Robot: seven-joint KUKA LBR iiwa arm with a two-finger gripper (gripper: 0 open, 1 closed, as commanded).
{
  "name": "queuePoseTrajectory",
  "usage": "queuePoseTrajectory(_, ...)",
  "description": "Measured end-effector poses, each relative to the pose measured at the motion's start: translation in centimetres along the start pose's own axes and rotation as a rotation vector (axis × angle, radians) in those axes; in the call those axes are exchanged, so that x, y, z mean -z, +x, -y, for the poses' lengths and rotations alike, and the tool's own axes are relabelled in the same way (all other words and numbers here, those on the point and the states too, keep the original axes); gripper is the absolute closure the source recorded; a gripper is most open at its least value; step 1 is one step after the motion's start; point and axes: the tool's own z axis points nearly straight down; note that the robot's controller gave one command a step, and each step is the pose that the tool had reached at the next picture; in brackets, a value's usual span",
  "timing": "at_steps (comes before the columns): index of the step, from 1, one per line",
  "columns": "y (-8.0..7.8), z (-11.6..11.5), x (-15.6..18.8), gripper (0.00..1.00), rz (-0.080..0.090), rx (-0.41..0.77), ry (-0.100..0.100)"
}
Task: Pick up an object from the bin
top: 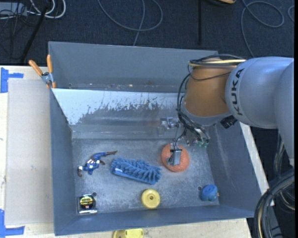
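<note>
Orange round thing [167,158] sits on the bin floor just beside the blue brush [135,170], on the arm's side. Gripper [176,156] is down over its top; can't tell if it's spread or pressed together. Looks soft & light, prob. not slippery, so grab across its middle. Yellow disc [150,198] is near the brush too; blue lump [208,193] is further off. Arm [258,90] says KUKA.
</note>
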Motion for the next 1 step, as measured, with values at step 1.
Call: queuePoseTrajectory(1,0.85,-0.32,-2.20,0.00,-0.003,0.096,0.000)
